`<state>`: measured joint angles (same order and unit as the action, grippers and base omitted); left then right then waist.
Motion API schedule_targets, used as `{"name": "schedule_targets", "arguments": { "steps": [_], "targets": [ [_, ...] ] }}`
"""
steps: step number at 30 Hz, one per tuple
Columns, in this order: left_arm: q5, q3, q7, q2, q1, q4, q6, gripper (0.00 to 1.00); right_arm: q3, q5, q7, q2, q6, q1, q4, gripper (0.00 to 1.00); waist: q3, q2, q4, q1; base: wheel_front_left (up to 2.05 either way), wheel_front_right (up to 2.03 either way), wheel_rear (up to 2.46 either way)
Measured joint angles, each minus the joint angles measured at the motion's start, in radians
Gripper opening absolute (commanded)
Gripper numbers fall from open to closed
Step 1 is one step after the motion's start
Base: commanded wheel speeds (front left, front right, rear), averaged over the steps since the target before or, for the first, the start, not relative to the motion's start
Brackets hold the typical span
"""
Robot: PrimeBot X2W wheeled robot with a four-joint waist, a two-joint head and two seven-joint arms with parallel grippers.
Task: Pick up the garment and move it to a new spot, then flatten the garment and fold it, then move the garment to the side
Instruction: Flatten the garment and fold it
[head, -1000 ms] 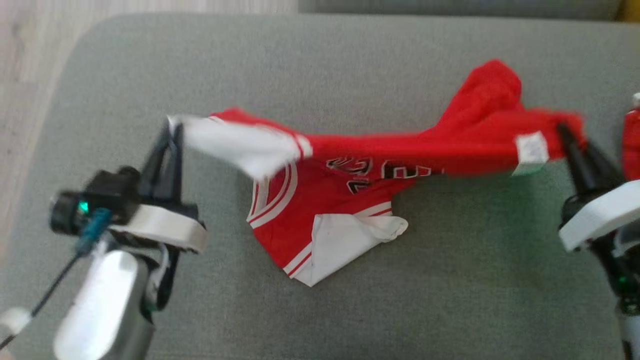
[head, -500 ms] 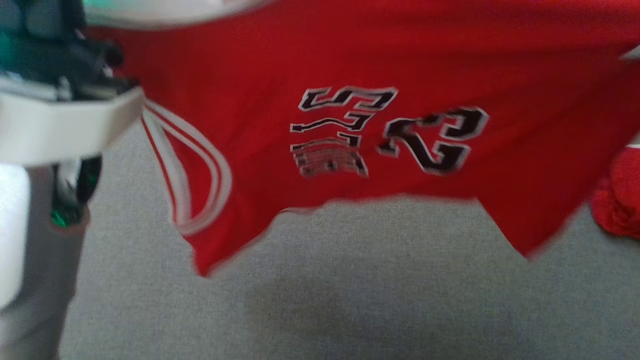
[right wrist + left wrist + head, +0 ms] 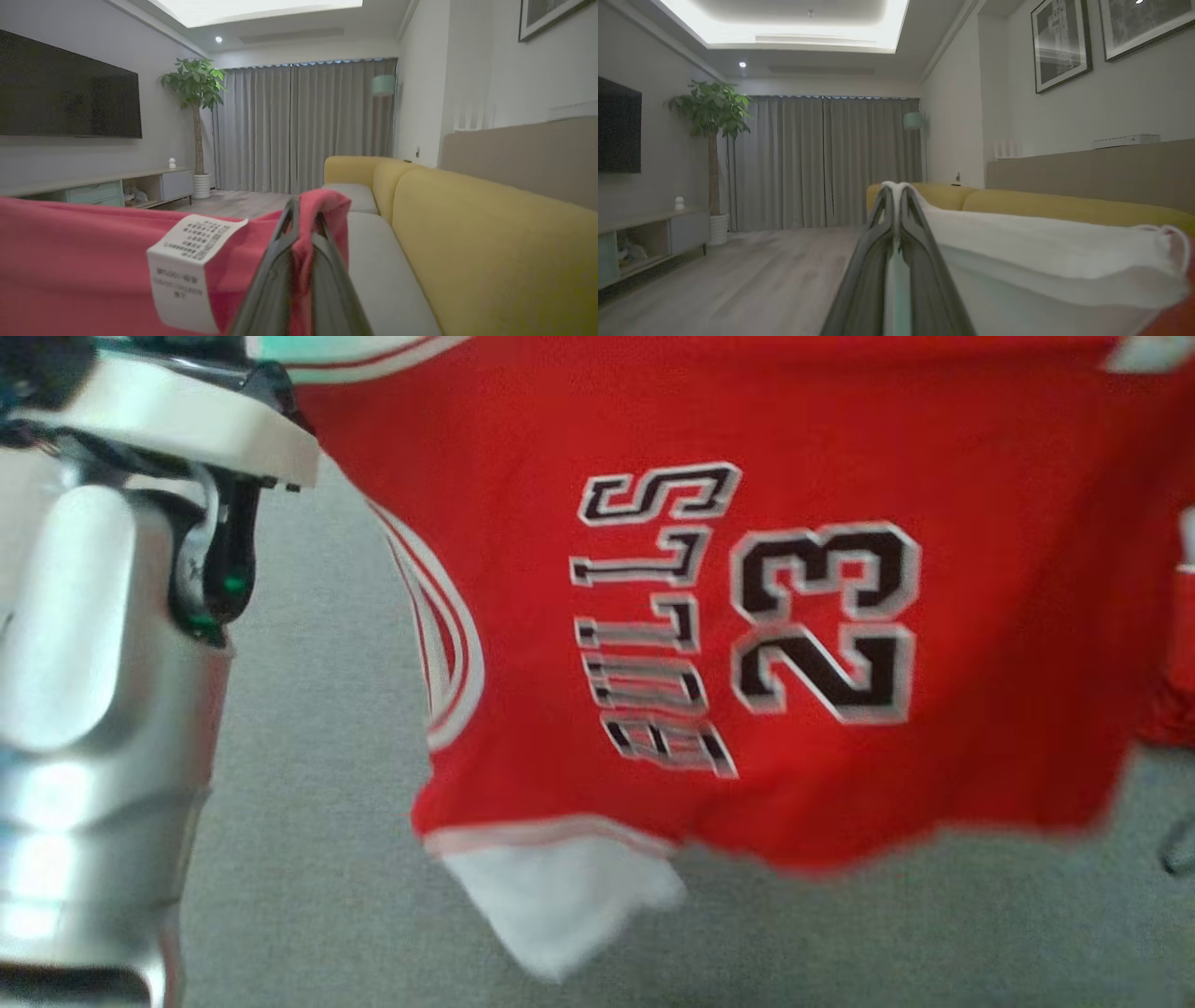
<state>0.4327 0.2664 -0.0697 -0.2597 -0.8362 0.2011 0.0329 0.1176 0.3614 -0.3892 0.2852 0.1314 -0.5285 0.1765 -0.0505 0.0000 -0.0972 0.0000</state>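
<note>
Broadly, the grey cushion lies below; the red jersey hangs spread above it; the left gripper is pinched on its white edge, the right gripper on a red corner; lowering should go best with both corners level and taut, so it lands flat.

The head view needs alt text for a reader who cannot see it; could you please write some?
A red jersey with black lettering and the number 23 hangs spread out above a grey cushion, a white fabric flap dangling from its lower edge. The robot's silver left forearm rises along the view's left edge.
</note>
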Motion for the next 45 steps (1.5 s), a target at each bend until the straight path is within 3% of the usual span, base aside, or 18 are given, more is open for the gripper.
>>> {"name": "schedule_targets", "arguments": {
  "steps": [5,9,13,20,25,32,36,45],
  "targets": [
    [0.034,-0.032,0.130,0.046,-0.120,0.301,-0.029,0.00,-0.067,0.012,0.100,-0.059,0.000,-0.175,-0.260,0.00,-0.026,0.0000,0.038,0.0001,0.00,0.00,0.00],
    [0.028,-0.054,0.239,0.052,-0.281,0.481,-0.033,0.00,-0.114,0.018,0.201,-0.097,0.000,-0.337,-0.452,0.00,-0.039,0.0000,0.064,0.0000,0.00,0.00,0.00],
    [0.016,-0.065,0.262,0.056,-0.387,0.653,-0.030,0.00,-0.156,0.018,0.290,-0.126,0.000,-0.464,-0.667,0.00,-0.055,0.0000,0.067,0.0000,0.00,0.00,0.00],
    [0.007,-0.026,0.256,0.148,-0.286,0.949,-0.025,0.00,-0.272,0.038,0.373,-0.186,0.000,-0.508,-1.065,0.00,-0.105,0.0000,0.042,0.0002,0.00,0.00,0.00],
    [0.044,-0.028,0.260,0.207,-0.124,1.076,-0.035,0.00,-0.371,0.106,0.394,-0.209,0.000,-0.441,-1.230,0.00,-0.151,0.0000,0.036,0.0002,0.00,0.00,0.00],
    [0.127,-0.059,0.279,0.234,-0.011,1.092,-0.074,0.00,-0.455,0.217,0.453,-0.210,0.000,-0.275,-1.252,0.00,-0.180,0.0000,0.036,0.0002,0.00,0.00,0.00],
    [0.151,-0.088,0.311,0.234,0.043,1.063,-0.087,0.00,-0.491,0.279,0.504,-0.187,0.000,-0.187,-1.190,0.00,-0.174,0.0000,0.040,0.0001,0.00,0.00,0.00],
    [0.153,-0.199,0.319,0.189,0.352,0.582,-0.117,0.00,-0.514,0.362,0.565,-0.043,0.000,0.106,-0.897,0.00,-0.098,0.0000,0.029,0.0000,0.00,0.00,0.00]
  ]
}}
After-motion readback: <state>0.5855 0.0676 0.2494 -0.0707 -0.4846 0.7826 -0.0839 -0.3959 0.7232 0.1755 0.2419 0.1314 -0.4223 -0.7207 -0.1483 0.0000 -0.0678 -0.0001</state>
